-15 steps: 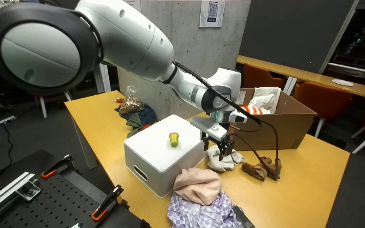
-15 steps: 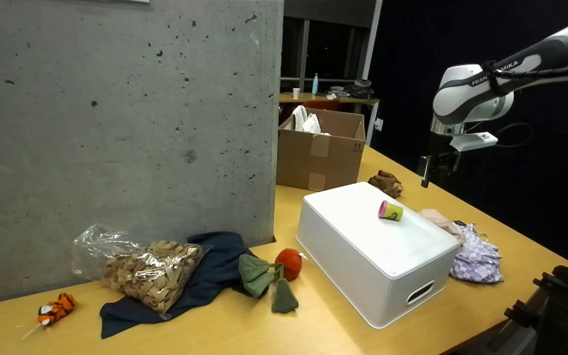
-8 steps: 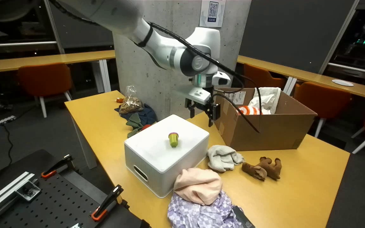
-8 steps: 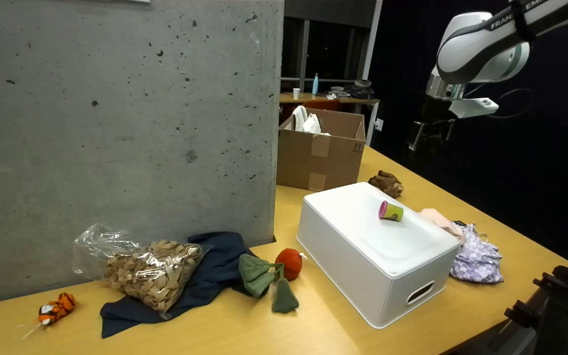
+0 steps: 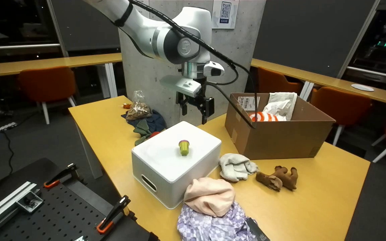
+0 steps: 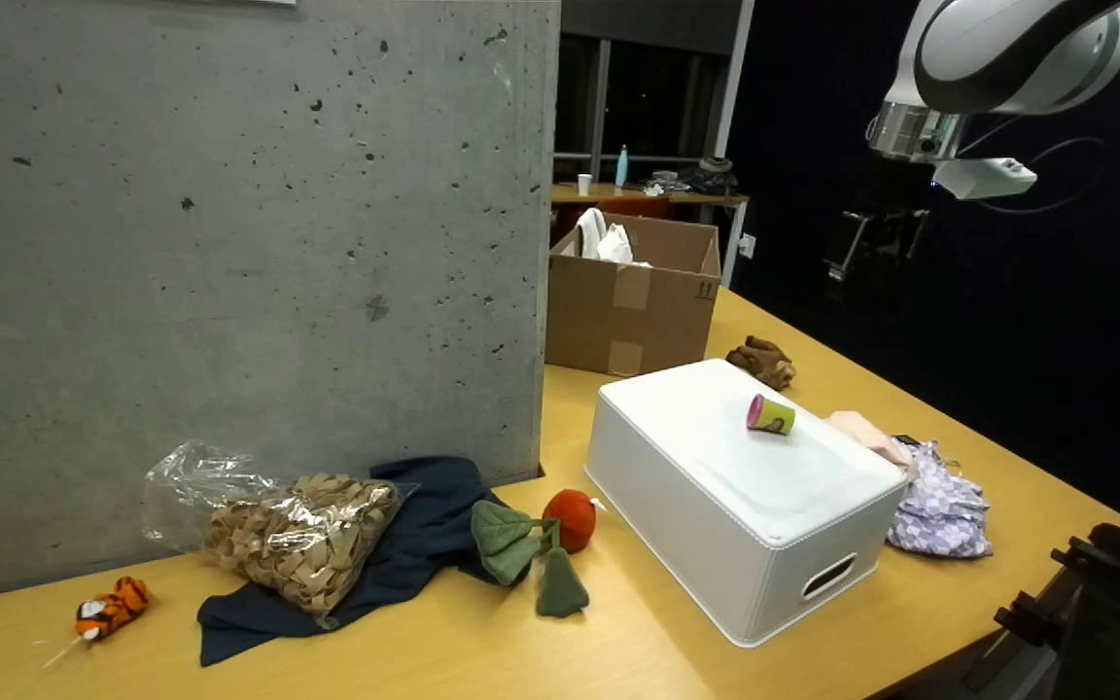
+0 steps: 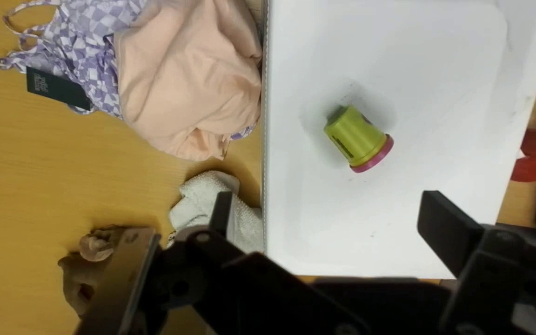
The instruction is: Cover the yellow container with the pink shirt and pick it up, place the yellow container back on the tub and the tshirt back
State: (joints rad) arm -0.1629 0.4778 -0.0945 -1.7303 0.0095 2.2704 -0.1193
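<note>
End effector [image 7: 329, 209] hangs empty, jaws wide; yellow container [image 7: 355, 137] lies on its side on white tub [image 7: 435, 83] below it, liable to roll off if pink shirt [image 7: 189, 79], lower down, drags across it.

smooth plas. container [image 7: 355, 136], matt cloth shirt [image 7: 189, 79], pitted conc. wall [image 6: 249, 243]

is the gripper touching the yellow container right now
Apart: in the wrist view, bare white tub shows between the open gripper and the yellow container.

The yellow container [image 5: 184, 148] rests on the white tub [image 5: 162, 162].
</note>
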